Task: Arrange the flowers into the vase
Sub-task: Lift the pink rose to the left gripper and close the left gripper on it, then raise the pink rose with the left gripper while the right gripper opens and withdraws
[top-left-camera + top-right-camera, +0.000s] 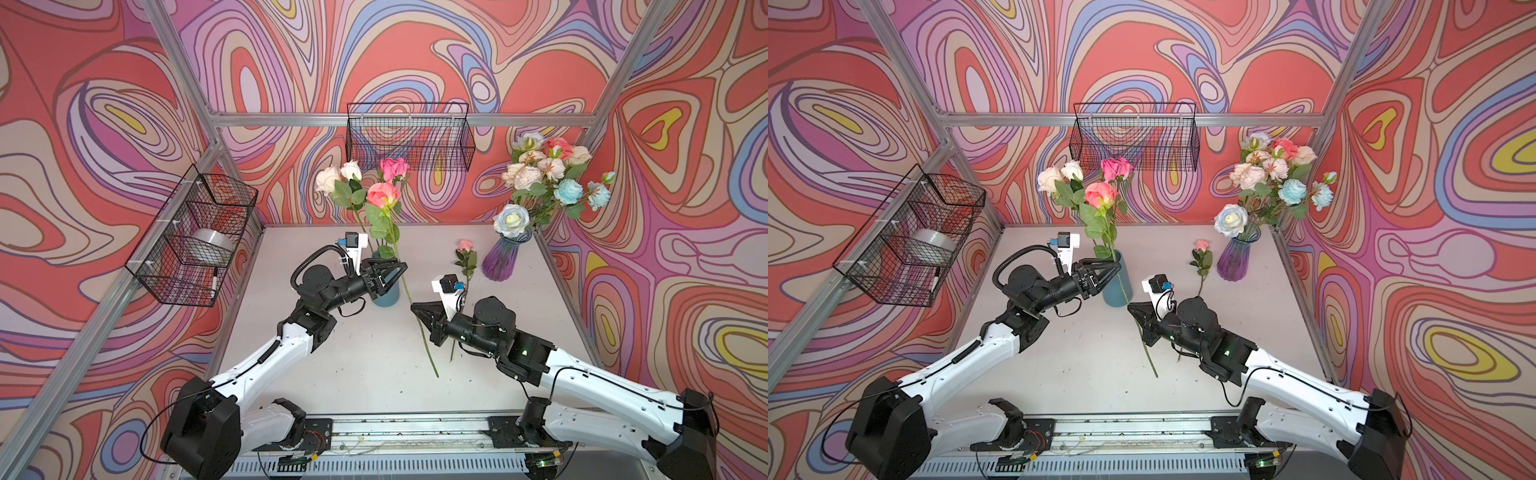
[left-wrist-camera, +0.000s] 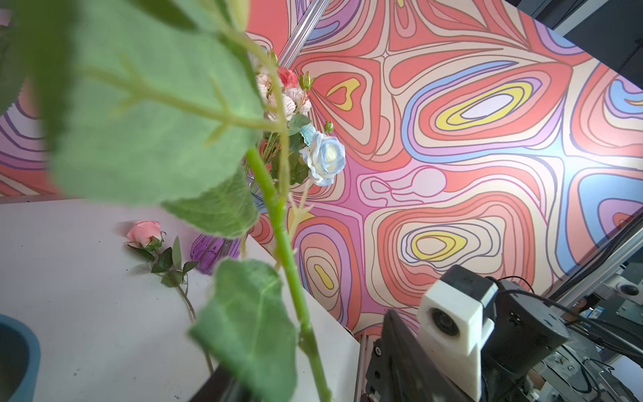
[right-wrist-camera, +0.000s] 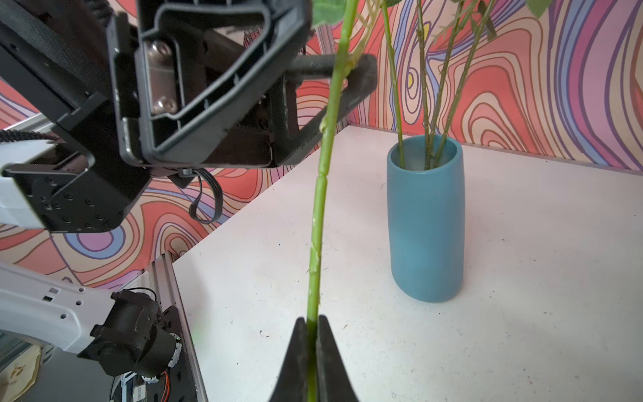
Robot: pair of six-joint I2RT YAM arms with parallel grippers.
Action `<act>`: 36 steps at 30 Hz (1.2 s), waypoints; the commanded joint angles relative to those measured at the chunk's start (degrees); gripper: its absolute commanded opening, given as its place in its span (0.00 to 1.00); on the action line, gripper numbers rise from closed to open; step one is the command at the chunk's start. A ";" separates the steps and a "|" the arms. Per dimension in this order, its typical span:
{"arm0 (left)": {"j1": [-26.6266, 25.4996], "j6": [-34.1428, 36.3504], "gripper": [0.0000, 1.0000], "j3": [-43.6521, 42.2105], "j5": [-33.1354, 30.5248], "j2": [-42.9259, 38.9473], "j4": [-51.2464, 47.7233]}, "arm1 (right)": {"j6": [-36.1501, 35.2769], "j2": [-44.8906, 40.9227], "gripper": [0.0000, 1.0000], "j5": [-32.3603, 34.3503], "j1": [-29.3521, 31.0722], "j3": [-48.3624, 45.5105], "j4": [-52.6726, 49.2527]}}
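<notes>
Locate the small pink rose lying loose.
In both top views the small pink rose lies on the table, right of centre, just left of the purple vase.

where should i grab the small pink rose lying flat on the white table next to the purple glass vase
Grip the bare green stem just below its leaves, coming straight down with jaws across it. The small pink rose lies flat on the white table, so only its top side is open, and the bloom is probably soft.
</notes>
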 commanded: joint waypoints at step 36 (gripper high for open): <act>-0.22 35.88 0.00 27.58 -26.08 -5.51 -32.68 | 4.56 -3.19 0.33 40.77 1.54 -6.49 -7.65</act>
